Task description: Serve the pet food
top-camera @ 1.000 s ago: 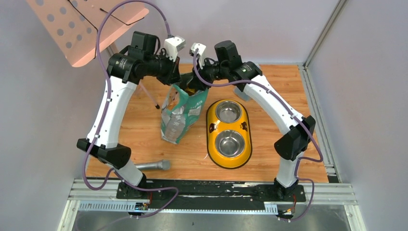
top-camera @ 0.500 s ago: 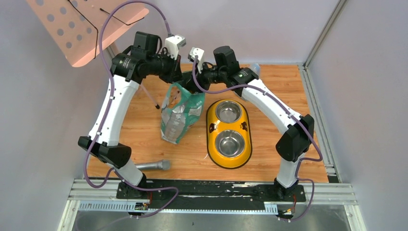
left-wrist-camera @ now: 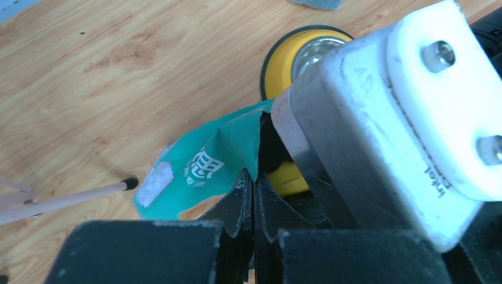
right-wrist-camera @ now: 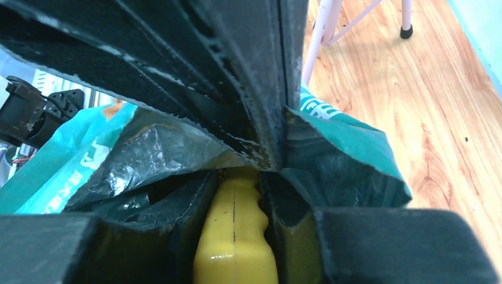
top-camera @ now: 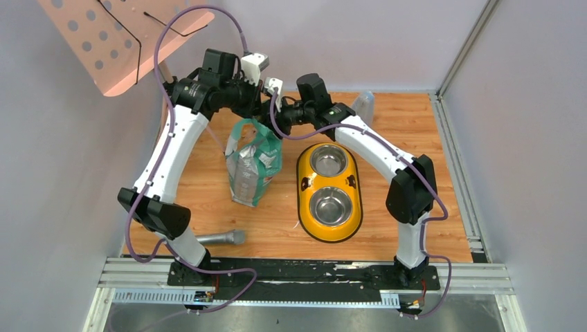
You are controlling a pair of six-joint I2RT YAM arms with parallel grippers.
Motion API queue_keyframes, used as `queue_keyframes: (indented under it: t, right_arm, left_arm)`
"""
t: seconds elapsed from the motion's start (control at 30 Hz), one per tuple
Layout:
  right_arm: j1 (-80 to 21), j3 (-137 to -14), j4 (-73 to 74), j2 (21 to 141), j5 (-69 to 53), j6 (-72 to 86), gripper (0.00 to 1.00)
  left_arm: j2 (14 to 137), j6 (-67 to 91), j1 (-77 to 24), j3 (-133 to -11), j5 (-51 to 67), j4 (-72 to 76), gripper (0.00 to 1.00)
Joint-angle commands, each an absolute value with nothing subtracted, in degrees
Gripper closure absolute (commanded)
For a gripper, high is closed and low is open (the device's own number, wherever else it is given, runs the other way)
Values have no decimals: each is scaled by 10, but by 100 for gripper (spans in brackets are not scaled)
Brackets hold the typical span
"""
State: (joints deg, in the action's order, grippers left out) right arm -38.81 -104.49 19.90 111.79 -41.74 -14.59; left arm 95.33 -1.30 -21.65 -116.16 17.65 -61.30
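Arched right arm shifted left; left jaws hold bag point(top-camera: 253, 162), right jaws scoop point(right-wrist-camera: 237, 236).

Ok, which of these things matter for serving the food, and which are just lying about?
In use: food bag, yellow scoop, double-bowl feeder.
Lying about: grey cylinder, clear bottle, pink perforated stand.

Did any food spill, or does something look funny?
No spill shows. The feeder sits straight and empty. The left fingers pinch the bag by its rim, holding it up. Only a grey microphone-like thing lies loose near the left arm's base.
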Motion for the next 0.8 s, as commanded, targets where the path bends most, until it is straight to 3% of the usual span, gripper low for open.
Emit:
queue_keyframes:
  t: [0.0,0.37,0.77]
  right_arm:
    - [-391,-1026,415,1212,-456,-120,100]
    - [-312,-1116,399,1166,-597,117,100]
    - [-281,-1207,319,1115,-553,247,100]
  left_arm:
    - [969,-4,-214,-1147,154,-572,100]
    - [975,-64,-213,-1181,107,-578,100]
    - [979,-104,-213,-1238,71,-608,100]
